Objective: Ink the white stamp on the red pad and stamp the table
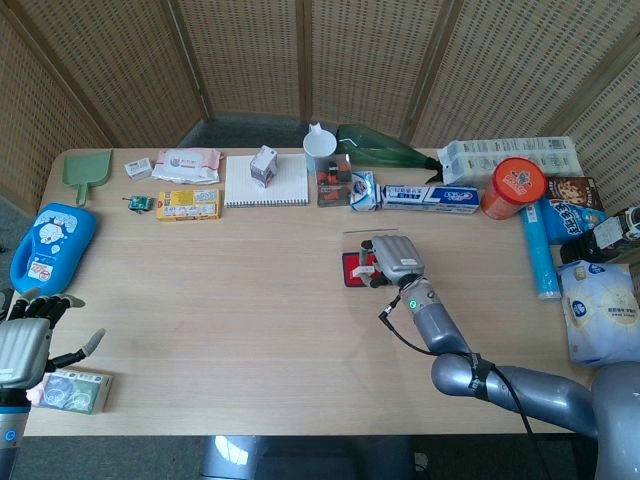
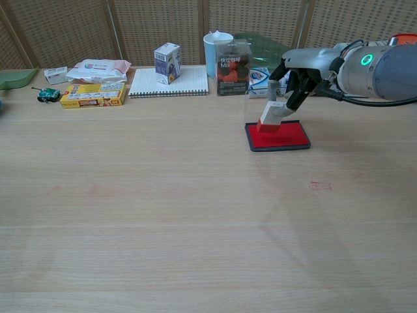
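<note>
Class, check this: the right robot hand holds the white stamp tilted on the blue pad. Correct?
Not quite. The pad is red, not blue, as the chest view shows. The right robot hand does hold the white stamp tilted on it.

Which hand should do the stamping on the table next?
Right. The right robot hand already holds the stamp, tilted onto the red pad. The left robot hand sits at the left table edge, holding nothing.
</note>
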Robot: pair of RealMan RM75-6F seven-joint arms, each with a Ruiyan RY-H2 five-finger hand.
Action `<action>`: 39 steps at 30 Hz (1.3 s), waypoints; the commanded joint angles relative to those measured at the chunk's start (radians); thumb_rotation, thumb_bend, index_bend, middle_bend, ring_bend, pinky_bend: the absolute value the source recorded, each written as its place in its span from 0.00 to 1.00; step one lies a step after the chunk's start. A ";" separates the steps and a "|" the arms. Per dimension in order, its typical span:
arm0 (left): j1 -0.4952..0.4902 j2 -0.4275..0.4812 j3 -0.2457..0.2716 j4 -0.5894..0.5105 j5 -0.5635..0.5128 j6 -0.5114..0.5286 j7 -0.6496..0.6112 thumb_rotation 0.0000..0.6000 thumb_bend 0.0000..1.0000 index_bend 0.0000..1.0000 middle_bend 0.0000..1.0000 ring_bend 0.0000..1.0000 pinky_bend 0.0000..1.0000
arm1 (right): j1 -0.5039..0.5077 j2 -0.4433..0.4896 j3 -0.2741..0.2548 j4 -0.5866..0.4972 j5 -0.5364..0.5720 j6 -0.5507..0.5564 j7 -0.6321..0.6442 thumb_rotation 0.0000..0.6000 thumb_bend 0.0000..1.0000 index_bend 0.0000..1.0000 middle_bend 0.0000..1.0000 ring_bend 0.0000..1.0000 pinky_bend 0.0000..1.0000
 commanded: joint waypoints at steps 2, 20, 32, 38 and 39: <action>0.001 -0.002 0.000 0.007 -0.006 -0.004 -0.003 0.30 0.21 0.33 0.33 0.28 0.12 | 0.024 -0.026 -0.019 0.044 0.022 -0.003 -0.025 1.00 0.42 0.72 1.00 1.00 1.00; 0.000 -0.020 -0.002 0.037 -0.020 -0.021 -0.016 0.30 0.21 0.33 0.33 0.28 0.12 | 0.076 -0.096 -0.059 0.162 0.035 -0.018 -0.085 1.00 0.42 0.73 1.00 1.00 1.00; 0.004 -0.023 -0.001 0.050 -0.025 -0.023 -0.025 0.30 0.21 0.33 0.33 0.28 0.12 | 0.097 -0.126 -0.060 0.215 0.067 -0.041 -0.097 1.00 0.42 0.73 1.00 1.00 1.00; 0.007 -0.024 0.000 0.054 -0.024 -0.022 -0.029 0.31 0.21 0.33 0.33 0.28 0.12 | 0.102 -0.134 -0.062 0.232 0.081 -0.047 -0.102 1.00 0.42 0.74 1.00 1.00 1.00; 0.007 -0.024 0.001 0.054 -0.024 -0.022 -0.030 0.30 0.21 0.33 0.33 0.28 0.12 | 0.102 -0.134 -0.063 0.233 0.082 -0.048 -0.103 1.00 0.42 0.74 1.00 1.00 1.00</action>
